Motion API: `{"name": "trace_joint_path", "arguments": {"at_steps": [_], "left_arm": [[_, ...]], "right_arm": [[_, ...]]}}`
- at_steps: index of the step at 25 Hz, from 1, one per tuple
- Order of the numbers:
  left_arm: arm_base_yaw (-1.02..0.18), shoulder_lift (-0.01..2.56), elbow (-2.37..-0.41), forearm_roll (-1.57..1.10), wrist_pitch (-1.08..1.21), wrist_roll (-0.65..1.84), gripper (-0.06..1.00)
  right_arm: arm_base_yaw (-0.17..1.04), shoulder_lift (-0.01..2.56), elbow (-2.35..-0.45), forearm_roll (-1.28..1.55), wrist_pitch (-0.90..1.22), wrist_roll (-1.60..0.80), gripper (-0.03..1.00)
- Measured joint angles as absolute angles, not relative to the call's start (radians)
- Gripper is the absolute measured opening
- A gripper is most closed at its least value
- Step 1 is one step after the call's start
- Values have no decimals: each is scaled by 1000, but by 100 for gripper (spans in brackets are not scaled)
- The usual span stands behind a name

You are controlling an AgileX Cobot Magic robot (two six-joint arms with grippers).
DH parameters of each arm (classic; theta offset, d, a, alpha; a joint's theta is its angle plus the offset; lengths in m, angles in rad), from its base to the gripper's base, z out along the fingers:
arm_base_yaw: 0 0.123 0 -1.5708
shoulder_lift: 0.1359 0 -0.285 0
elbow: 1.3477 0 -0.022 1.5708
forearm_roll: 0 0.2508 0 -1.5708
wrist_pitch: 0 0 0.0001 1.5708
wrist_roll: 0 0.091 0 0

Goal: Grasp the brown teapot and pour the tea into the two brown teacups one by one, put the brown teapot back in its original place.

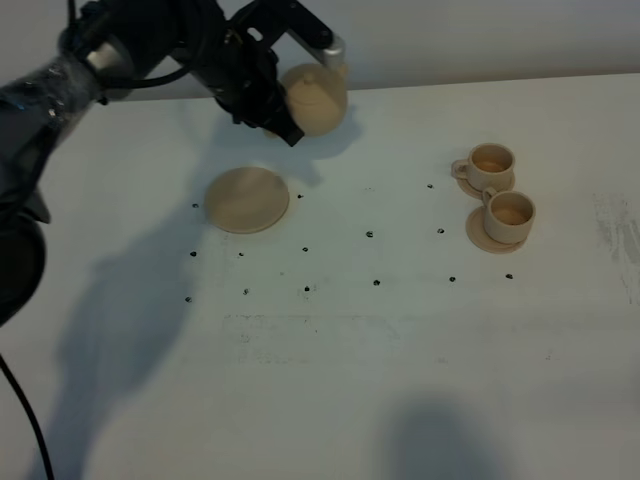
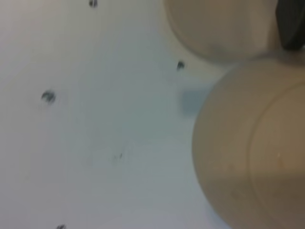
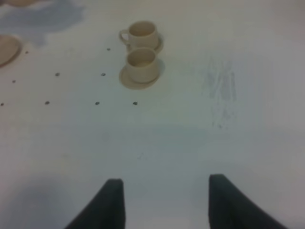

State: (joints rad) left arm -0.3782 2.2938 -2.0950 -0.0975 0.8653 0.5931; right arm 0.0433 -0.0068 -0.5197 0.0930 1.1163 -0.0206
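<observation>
The brown teapot [image 1: 316,98] hangs in the air over the back of the table, behind and to the right of the flat round saucer [image 1: 247,199], its original place. My left gripper [image 1: 272,108] is shut on the teapot at its left side. In the left wrist view the teapot's body [image 2: 252,152] fills the corner, with the saucer [image 2: 219,28] below it and one dark finger [image 2: 290,24] at the edge. The two brown teacups [image 1: 490,165] [image 1: 510,213] stand on small saucers at the right. My right gripper [image 3: 164,195] is open, high over bare table, well short of the cups [image 3: 142,32] [image 3: 141,64].
Small black dots [image 1: 370,234] mark the white tabletop between the big saucer and the cups. The left arm's shadow [image 1: 130,300] falls across the table's left part. A scuffed patch [image 3: 221,90] lies to the right of the cups.
</observation>
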Motion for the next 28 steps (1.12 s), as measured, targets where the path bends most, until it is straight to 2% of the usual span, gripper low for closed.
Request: {"name": "trace_joint_path", "arguments": {"at_steps": [7, 28], "left_arm": [[-425, 2386, -2238, -142, 879, 625, 10], [-492, 2420, -2249, -154, 756, 864, 10]], "right_arm": [[43, -7, -520, 93, 1116, -21, 40], [43, -7, -520, 93, 1116, -21, 40]]}}
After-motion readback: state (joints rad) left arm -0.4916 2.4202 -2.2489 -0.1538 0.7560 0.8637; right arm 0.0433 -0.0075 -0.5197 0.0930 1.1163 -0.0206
